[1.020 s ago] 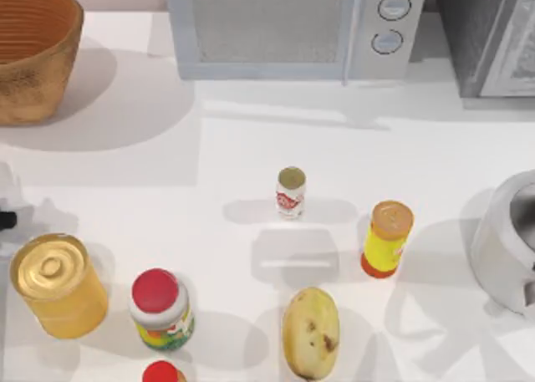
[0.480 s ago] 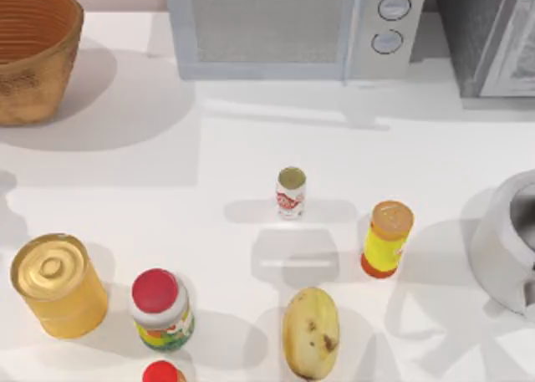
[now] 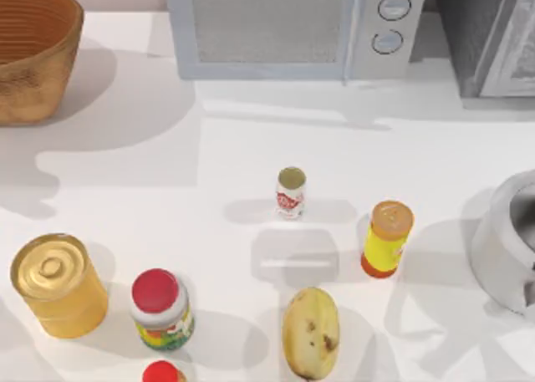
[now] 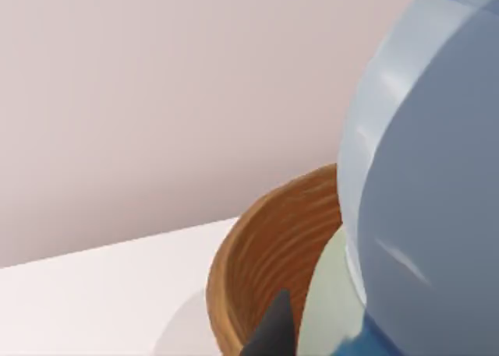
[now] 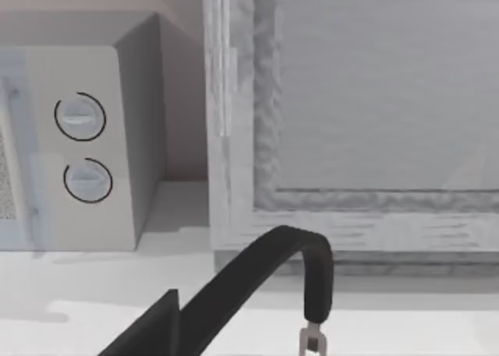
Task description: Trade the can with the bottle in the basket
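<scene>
The bottle [image 4: 421, 177], clear and bluish, looms close in the left wrist view, and my left gripper [image 4: 374, 340] is shut on it, with one dark fingertip [image 4: 271, 326] showing beside it. Behind it is the orange-brown woven basket [image 4: 265, 255], its ribbed inner wall facing the camera. From above, the basket [image 3: 33, 56] stands at the far left corner of the table. The can [image 3: 291, 191], small and white with red markings, stands upright mid-table, with nothing touching it. My right arm stays parked near the table's right side.
A microwave [image 3: 292, 27] stands along the back. A golden tin [image 3: 57, 283], a red-capped jar [image 3: 160, 308], a potato [image 3: 310, 332] and a yellow bottle [image 3: 387, 238] stand across the front. A grey pot [image 3: 510, 244] with a dark handle [image 5: 304, 255] sits at the right edge.
The dark tip of my left arm at the table's left edge has left the top view. Its shadow has slid up the left side toward the basket. The can has not moved.
</scene>
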Robot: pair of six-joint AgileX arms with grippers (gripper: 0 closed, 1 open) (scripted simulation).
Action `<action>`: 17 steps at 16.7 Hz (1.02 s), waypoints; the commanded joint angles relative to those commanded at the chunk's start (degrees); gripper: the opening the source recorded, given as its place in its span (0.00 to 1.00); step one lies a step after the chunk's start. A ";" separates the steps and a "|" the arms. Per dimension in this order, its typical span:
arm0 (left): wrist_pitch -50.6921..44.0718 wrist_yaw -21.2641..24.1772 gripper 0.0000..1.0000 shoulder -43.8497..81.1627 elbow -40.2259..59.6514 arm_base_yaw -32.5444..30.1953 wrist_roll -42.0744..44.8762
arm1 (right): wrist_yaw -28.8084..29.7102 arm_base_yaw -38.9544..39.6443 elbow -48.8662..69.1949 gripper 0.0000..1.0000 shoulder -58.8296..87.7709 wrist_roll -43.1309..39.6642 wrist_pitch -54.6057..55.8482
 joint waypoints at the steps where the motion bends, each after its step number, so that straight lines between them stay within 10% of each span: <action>1: -5.05 1.11 0.00 0.86 4.75 -1.04 1.86 | 0.00 0.00 0.00 1.00 0.00 0.00 0.00; 8: -28.57 5.42 0.00 5.51 27.76 -10.56 12.90 | 0.00 0.00 0.00 1.00 0.00 0.00 0.00; 17: -29.64 5.39 0.00 5.76 29.41 -12.44 13.84 | 0.00 0.00 0.00 1.00 0.00 0.00 0.00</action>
